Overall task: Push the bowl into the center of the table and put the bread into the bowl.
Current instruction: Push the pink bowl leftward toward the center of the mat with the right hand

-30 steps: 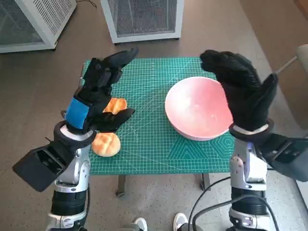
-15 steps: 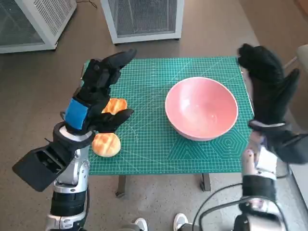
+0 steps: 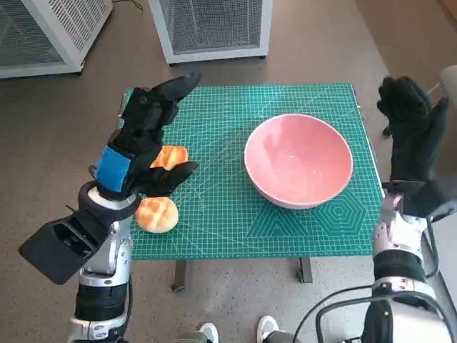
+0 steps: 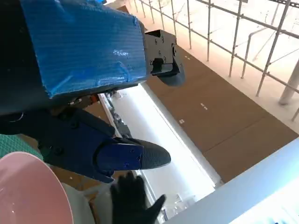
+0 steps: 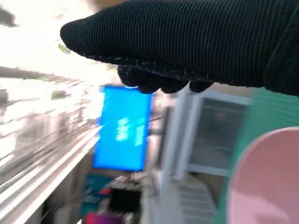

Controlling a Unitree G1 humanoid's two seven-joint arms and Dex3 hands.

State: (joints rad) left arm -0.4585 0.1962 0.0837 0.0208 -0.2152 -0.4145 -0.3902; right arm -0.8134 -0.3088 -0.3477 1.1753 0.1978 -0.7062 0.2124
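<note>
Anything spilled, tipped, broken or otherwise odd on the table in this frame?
Nothing stands out. The pink bowl sits upright and empty on the green mat; two bread rolls lie intact near the left robot hand.

1. In the head view, even, soft light is falling from above; the green mat (image 3: 235, 171) and pink bowl (image 3: 298, 158) are showing sharp, with only faint shadows.
2. No wide-angle bending is curving the picture's edges.
3. In the left wrist view, a white glare is washing out the middle.
4. The right wrist view is smearing with motion blur, bright at one side.
</note>
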